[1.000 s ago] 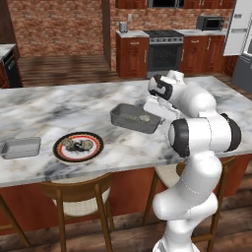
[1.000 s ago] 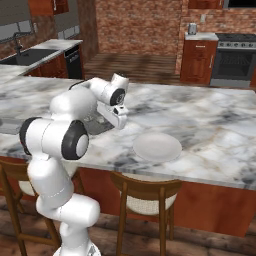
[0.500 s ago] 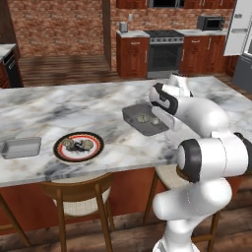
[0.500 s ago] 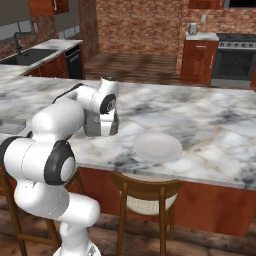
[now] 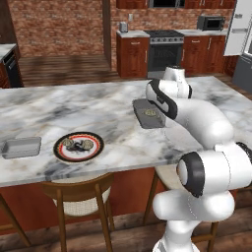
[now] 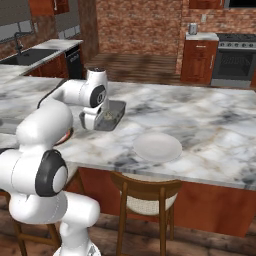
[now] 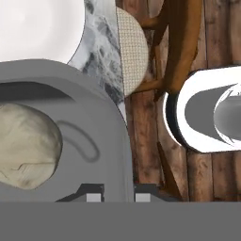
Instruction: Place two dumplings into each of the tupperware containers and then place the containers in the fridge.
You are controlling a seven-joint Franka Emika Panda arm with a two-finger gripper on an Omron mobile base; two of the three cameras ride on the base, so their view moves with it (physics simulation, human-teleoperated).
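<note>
Your two-finger gripper (image 7: pixel 118 192) pinches the rim of the shallow grey translucent tupperware container (image 5: pixel 148 113), dumpling (image 7: pixel 26 146) inside, above the marble island's (image 5: pixel 74 106) near-right edge; its long axis runs away from you.

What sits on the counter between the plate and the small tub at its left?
Nothing: in the left base view, bare marble separates the plate from the small tub.
</note>
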